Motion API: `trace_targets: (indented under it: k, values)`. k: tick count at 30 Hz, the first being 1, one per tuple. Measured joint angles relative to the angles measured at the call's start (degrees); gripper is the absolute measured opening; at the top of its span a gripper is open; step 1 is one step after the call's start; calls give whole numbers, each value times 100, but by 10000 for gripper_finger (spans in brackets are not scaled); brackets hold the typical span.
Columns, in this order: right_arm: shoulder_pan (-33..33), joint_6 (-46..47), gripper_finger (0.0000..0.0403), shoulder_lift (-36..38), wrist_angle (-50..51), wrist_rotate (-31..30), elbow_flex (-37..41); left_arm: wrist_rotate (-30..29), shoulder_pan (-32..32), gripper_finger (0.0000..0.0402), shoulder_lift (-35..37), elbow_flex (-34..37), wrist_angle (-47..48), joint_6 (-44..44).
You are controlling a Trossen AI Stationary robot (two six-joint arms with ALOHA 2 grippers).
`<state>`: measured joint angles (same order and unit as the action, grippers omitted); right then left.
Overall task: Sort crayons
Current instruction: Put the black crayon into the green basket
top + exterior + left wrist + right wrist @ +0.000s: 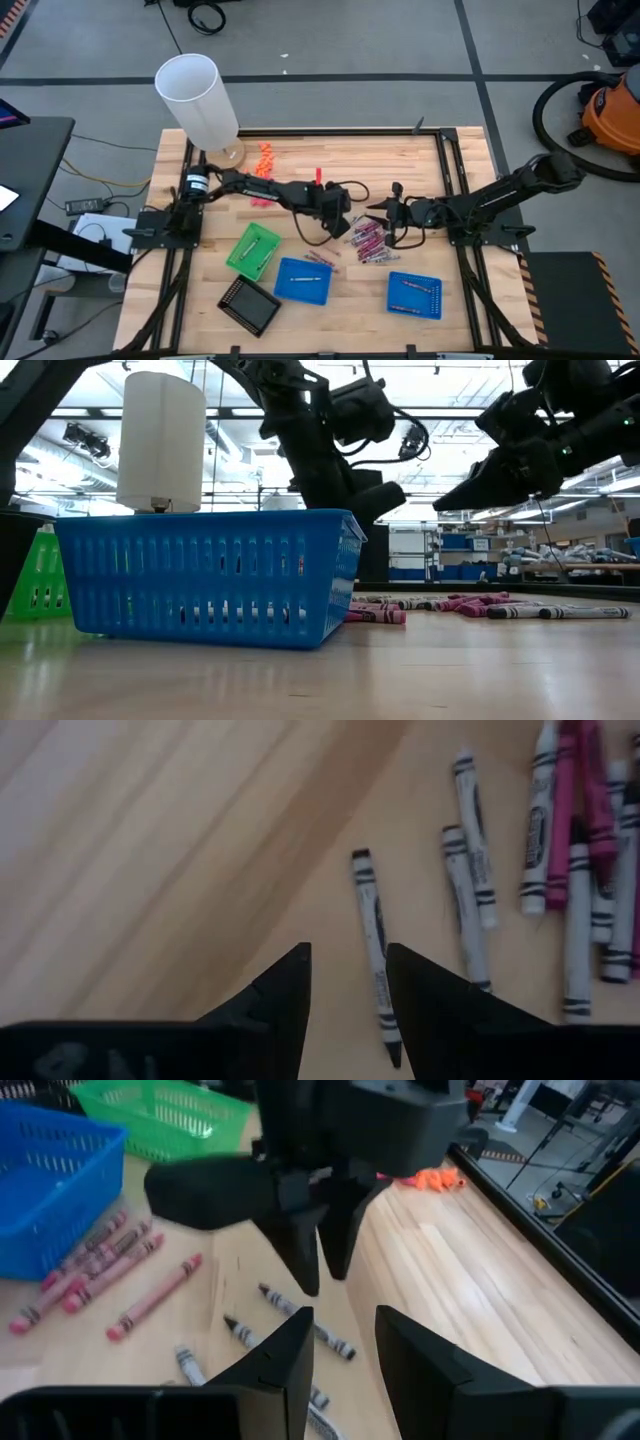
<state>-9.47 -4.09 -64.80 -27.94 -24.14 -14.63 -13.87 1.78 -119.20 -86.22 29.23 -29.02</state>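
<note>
A pile of pinkish-red, maroon and silvery-grey crayons point(366, 240) lies flat on the wooden table near its middle; it also shows in the low view point(470, 603). My left gripper point(348, 990) is open, pointing down just above the table at the pile's left edge point(343, 222). A loose grey crayon point(375, 950) lies under its fingertips, beside the right-hand one. My right gripper point(343, 1355) is open and empty, just right of the left one point(378, 210), above the pile. A few pink crayons point(100, 1265) lie beside the blue tray.
A green tray point(252, 248), two blue trays point(303, 281) point(414, 295) and a black tray point(249, 305) stand along the near side. A tall white cylinder point(198, 95) stands at the far left, with orange bits point(265, 158) and pink bits point(262, 200) near it.
</note>
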Motion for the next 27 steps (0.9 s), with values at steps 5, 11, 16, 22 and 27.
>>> trace_targets:
  k: [5,11,16,22,27]
  values:
    - [0,-18,120,-143,-80,3,3,332,130,142,0,31,107,60]
    - [0,-20,120,-192,-100,24,2,364,138,177,0,31,240,154]
    - [9,-109,120,-231,-211,108,2,370,138,224,0,31,278,131]
    - [13,-191,120,-223,-278,135,2,340,144,225,0,-252,633,109]
    - [13,-165,120,-223,-277,129,2,281,142,217,0,-388,889,108]
